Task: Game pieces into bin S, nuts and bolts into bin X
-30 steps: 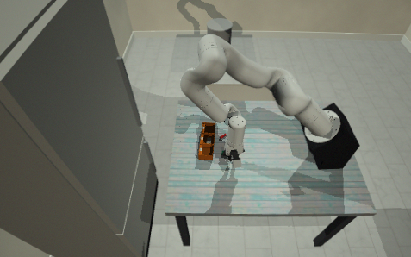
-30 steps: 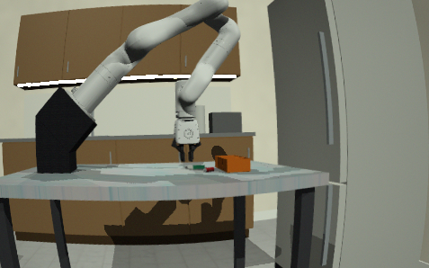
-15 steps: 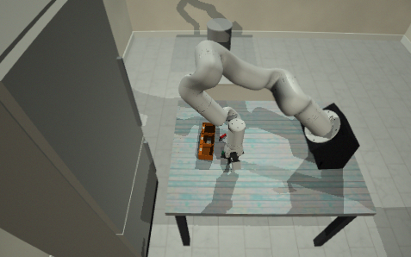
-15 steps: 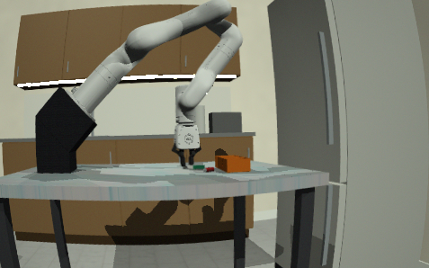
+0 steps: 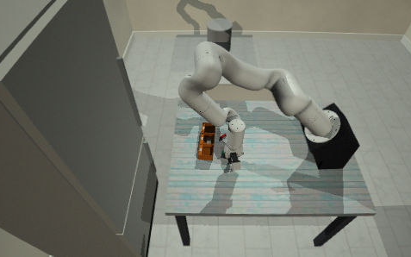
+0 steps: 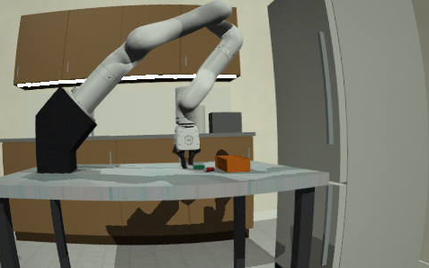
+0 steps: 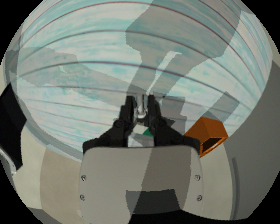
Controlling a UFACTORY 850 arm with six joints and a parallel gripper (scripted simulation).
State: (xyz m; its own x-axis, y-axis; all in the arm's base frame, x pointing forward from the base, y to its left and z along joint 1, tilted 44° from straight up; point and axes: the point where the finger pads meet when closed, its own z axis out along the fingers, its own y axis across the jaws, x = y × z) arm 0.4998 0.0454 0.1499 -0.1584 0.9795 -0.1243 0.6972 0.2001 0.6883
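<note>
The gripper point(image 6: 187, 165) is pointing straight down with its fingertips just at the table point(image 6: 111, 182), and its fingers are closing. They are already narrow but not yet at rest. In the wrist view a small pale piece point(image 7: 143, 117) is showing between the two fingers, with something green just behind it. Whether the fingers are already squeezing it, I cannot tell from these pictures. Its kind is also too small to read; it may be a bolt or a game piece.

To the side of the hand, near it, a green piece point(image 6: 198, 166) and a red piece point(image 6: 210, 169) are lying on the table. Just beyond them the orange bin point(image 6: 233, 164) is standing, and its letter marks are not readable.

In my judgement the step in hand is the grasp of one small piece. The next move is probably calling for a firm closing, then a straight lift, then a short carry over the correct compartment of the bin.
</note>
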